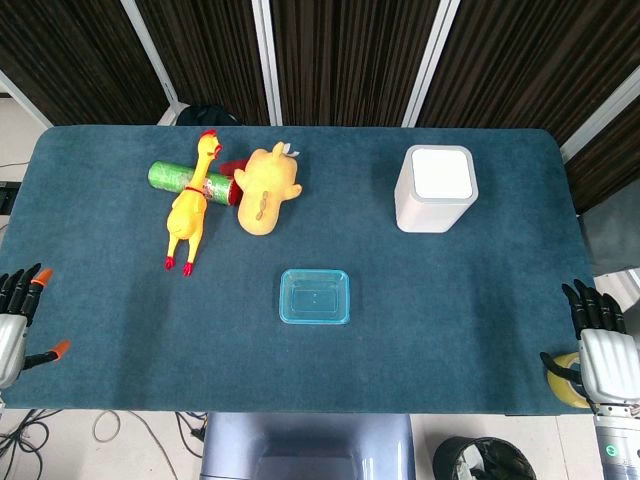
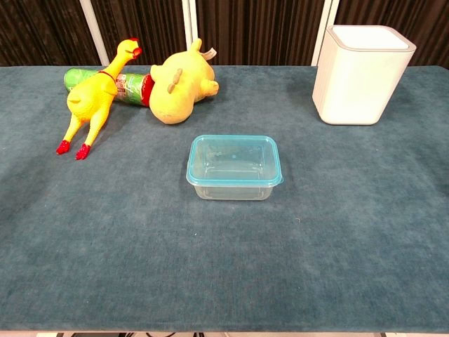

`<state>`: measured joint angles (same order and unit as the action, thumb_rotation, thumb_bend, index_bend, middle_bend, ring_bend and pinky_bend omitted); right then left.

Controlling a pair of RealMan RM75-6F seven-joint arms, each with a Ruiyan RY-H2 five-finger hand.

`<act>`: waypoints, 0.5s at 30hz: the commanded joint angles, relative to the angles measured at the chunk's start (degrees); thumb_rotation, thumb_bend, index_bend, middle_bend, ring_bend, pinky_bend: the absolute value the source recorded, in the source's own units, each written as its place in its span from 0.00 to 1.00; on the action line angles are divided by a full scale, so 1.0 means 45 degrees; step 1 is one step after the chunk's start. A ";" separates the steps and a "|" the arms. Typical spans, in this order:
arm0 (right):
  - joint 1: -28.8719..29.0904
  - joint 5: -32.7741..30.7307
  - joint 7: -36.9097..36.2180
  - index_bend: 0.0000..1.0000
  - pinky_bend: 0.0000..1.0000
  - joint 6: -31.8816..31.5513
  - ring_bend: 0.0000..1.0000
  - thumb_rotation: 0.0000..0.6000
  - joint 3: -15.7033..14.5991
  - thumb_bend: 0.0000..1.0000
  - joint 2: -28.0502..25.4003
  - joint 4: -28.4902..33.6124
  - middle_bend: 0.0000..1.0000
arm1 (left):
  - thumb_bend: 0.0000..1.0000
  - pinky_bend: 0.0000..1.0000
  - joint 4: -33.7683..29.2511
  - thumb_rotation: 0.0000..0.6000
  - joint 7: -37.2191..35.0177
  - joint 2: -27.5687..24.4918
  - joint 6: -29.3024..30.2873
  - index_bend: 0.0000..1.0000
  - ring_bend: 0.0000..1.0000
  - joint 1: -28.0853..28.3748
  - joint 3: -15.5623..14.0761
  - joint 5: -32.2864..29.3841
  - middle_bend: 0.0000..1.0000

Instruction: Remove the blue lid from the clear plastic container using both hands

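The clear plastic container [image 2: 233, 170] sits near the middle of my worktop [image 2: 224, 267], a little toward my side, with the blue lid [image 2: 234, 159] seated flat on its rim. Nothing touches it.

My left hand [image 1: 14, 318] hangs at the left edge of the worktop, well apart from the container; its fingers [image 1: 22, 283] are spread and hold nothing. My right hand [image 1: 603, 352] is at the right edge, near the front corner, equally far from the container, back facing up, its fingers [image 1: 590, 305] extended and close together, empty. Only the head view shows my hands.

Toward the far left of the worktop lies a yellow rubber chicken [image 2: 95, 95] across a green cylinder [image 2: 78, 77], and just beside them a yellow plush toy [image 2: 181, 86], touching the cylinder's end. At the far right stands a white bin [image 2: 360, 73], upright, well apart from the container.
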<state>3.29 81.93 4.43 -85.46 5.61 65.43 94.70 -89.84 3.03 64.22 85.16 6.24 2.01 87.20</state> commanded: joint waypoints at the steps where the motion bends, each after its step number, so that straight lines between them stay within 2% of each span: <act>1: 0.0000 0.0017 0.0009 0.00 0.00 0.0005 0.00 1.00 -0.0015 0.24 0.0006 0.0014 0.00 | 0.00 0.01 0.0009 1.00 0.0003 0.0005 -0.0010 0.00 0.00 0.0006 -0.0005 0.0011 0.00; 11: 0.0009 -0.0103 0.0067 0.00 0.00 0.0075 0.00 1.00 -0.0001 0.24 0.0048 0.0015 0.00 | 0.00 0.01 -0.0162 1.00 0.0095 0.0126 -0.0224 0.00 0.00 0.0152 -0.0010 0.0049 0.00; 15: -0.0014 -0.0192 0.0024 0.00 0.00 0.0056 0.00 1.00 0.0044 0.24 0.0004 0.0053 0.00 | 0.00 0.01 -0.0704 1.00 0.0444 0.0276 -0.0565 0.00 0.00 0.0401 -0.0003 0.0115 0.00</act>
<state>3.24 81.08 4.56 -85.20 5.79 65.47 94.92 -92.03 4.34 65.14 83.35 7.51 1.98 87.57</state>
